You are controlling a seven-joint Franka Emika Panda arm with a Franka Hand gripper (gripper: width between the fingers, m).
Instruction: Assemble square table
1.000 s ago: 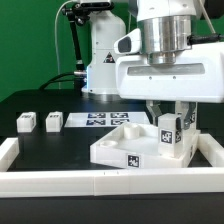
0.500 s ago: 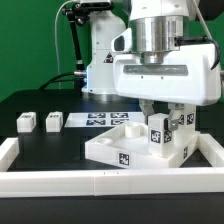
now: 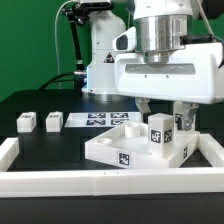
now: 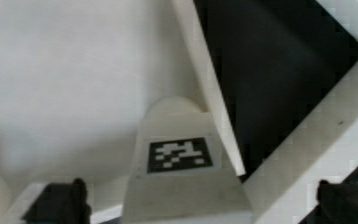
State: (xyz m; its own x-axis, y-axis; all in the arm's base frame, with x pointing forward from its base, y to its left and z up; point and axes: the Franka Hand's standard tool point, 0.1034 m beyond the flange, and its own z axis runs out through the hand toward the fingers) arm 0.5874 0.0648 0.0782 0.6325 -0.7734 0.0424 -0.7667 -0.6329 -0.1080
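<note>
The white square tabletop [image 3: 118, 148] lies in the middle of the table, rim up, with a tag on its front face. One white tagged leg [image 3: 160, 134] stands upright at its corner toward the exterior view's right. A second leg [image 3: 181, 123] shows just behind it, partly hidden. My gripper [image 3: 166, 119] hangs over the standing leg, its fingers spread on either side and apart from it. In the wrist view the leg [image 4: 179, 150] stands between the two dark fingertips [image 4: 60, 203], with clear gaps. Two more legs [image 3: 26, 122] [image 3: 53, 121] lie loose at the exterior view's left.
The marker board [image 3: 95, 120] lies behind the tabletop. Long white border rails [image 3: 100, 181] fence the work area at the front and both sides. The arm's white base [image 3: 100, 60] stands at the back.
The tabletop and the standing leg have shifted a little toward the exterior view's left. My fingers have spread away from the leg.
</note>
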